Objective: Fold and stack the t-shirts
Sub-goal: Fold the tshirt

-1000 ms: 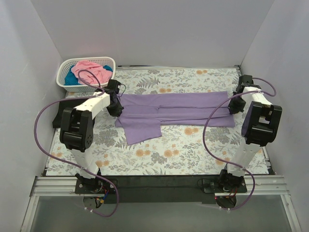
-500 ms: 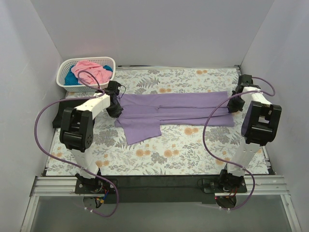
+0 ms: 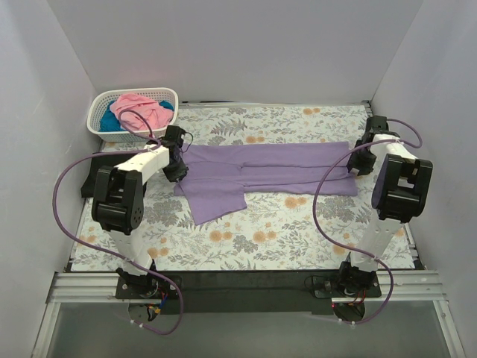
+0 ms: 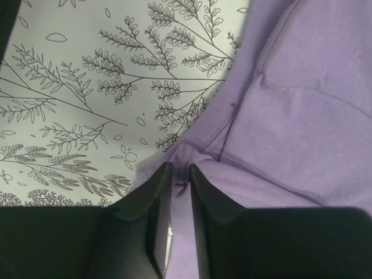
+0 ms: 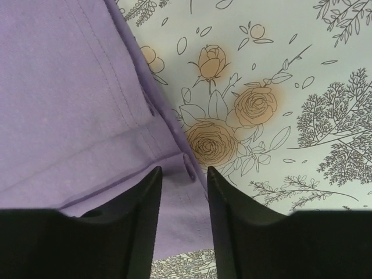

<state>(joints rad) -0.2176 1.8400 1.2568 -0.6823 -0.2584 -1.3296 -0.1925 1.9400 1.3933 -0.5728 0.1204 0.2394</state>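
Lavender shirt (image 3: 276, 168) lies stretched flat across the floral cloth (image 3: 298, 224), folded lengthwise, with one sleeve poking toward me. To finish this fold cleanly I'd let go of both ends and lift the empty grippers away so nothing drags (thin jersey clings to fingers). The left gripper (image 4: 180, 170) is open only a crack, with puckered cloth near the collar at its tips. The right gripper (image 5: 185, 170) stands wider, straddling the hem and gripping nothing.

Pink t-shirt (image 3: 138, 108) mostly covers teal t-shirt (image 3: 109, 121) (in basket (image 3: 112, 135)).

Plenty of open desk (image 3: 298, 231) this side of the purple shirt (image 3: 276, 168), basket (image 3: 104, 123) crowding the far-left corner, walls (image 3: 30, 149) close on both sides.
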